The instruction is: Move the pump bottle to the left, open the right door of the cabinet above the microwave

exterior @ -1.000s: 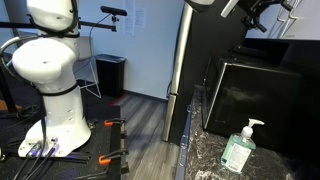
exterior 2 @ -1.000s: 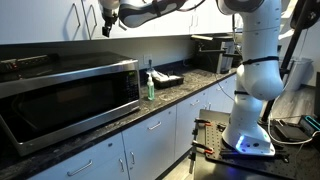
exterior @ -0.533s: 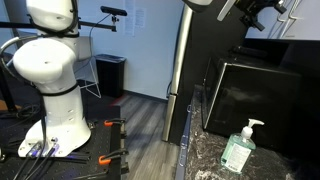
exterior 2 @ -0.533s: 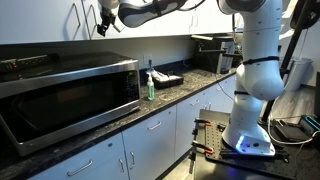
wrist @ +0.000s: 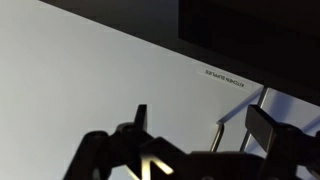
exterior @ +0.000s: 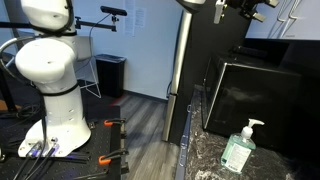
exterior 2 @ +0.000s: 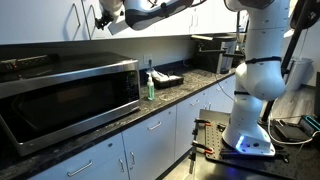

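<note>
Dark stone counter (exterior 2: 175,98) holds your pale-green plastic pump bottle (exterior 2: 151,86), seemingly unmoved; flat white right door (exterior 2: 112,32) is shut, gripper (exterior 2: 102,14) agape nearby.

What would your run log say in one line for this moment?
jaws: open, empty, by cabinet handles | pump bottle: upright on counter beside microwave | cabinet doors: shut

We see an arm (exterior 2: 262,60) of glossy white rounded segments with dark bands at the joints, coloured cables (exterior: 40,150) bunched beside its base (exterior: 45,135), and well above that base a black gripper (wrist: 200,122).
</note>
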Tool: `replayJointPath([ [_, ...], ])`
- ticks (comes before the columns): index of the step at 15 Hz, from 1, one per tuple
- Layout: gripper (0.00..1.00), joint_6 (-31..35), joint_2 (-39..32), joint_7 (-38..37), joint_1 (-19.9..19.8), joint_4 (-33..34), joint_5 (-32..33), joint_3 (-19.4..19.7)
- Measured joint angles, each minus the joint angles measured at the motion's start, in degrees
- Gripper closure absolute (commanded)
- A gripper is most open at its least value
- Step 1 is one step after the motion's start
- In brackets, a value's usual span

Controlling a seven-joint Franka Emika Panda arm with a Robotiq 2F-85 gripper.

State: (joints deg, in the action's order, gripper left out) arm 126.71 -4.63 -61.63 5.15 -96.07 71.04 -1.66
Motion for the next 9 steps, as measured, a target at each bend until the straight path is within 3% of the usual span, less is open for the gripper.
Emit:
replayJointPath([
  [9,0.0,-0.01,0.44,-0.68,0.0,-0.63,0.08,0.0],
])
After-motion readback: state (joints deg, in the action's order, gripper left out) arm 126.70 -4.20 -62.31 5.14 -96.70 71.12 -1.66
